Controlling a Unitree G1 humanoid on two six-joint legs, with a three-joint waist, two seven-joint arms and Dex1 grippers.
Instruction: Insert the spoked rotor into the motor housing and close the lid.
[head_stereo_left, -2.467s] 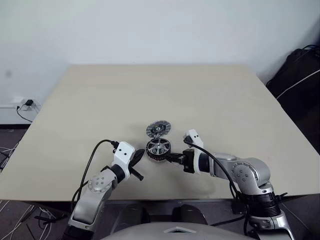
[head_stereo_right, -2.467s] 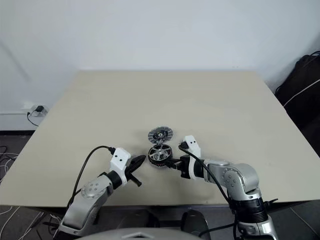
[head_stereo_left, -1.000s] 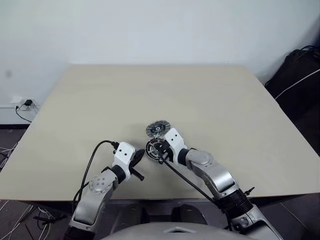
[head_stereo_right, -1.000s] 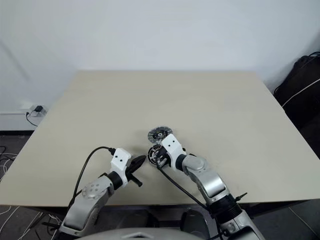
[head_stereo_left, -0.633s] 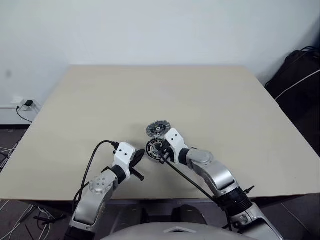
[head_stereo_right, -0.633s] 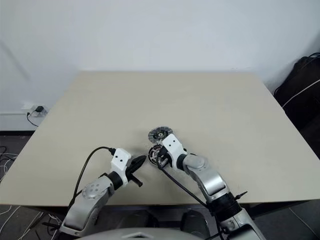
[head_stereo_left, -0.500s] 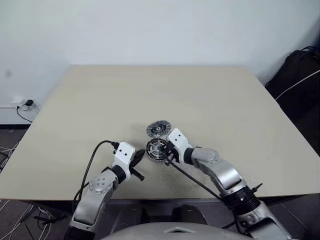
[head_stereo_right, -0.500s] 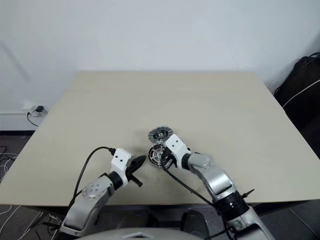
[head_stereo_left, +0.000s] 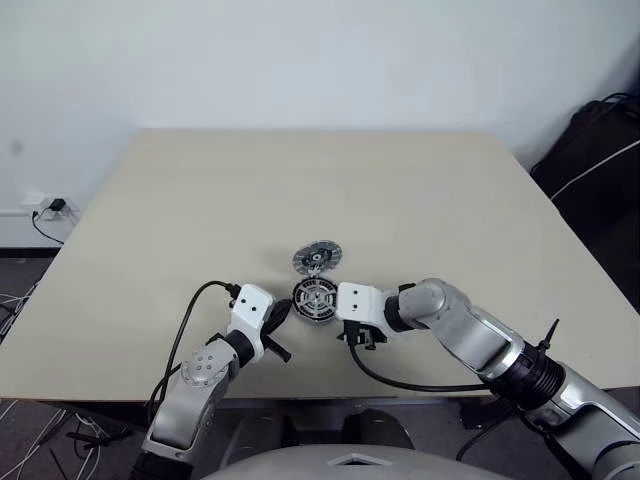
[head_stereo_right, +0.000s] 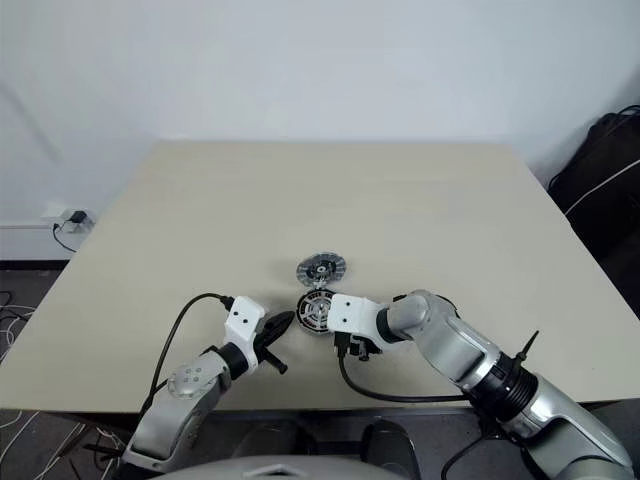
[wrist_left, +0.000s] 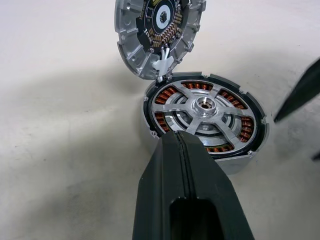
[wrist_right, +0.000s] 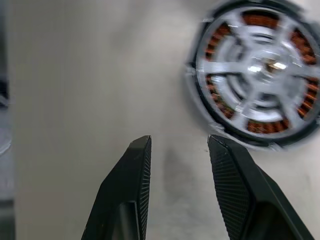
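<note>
motor housing (wrist_left: 206, 116) flat, face up, spoked rotor (wrist_left: 204, 107) apparently seated

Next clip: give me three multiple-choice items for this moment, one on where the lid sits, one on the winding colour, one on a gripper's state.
1. Where is the lid relative to the motor housing?
A. Closed on top of it
B. Beside it on the table, touching its rim
C. Held in the left gripper

2. What colour are the housing's windings?
A. Copper-orange
B. Blue
C. Green

3. What is the state of the right gripper?
A. Shut on the lid
B. Shut on the spoked rotor
C. Open and holding nothing

Answers: 1 B, the left wrist view shows the lid resting at the housing's edge, ribbed face showing. 2 A, orange coils show between the spokes. 3 C, its fingers stand apart over bare table.
</note>
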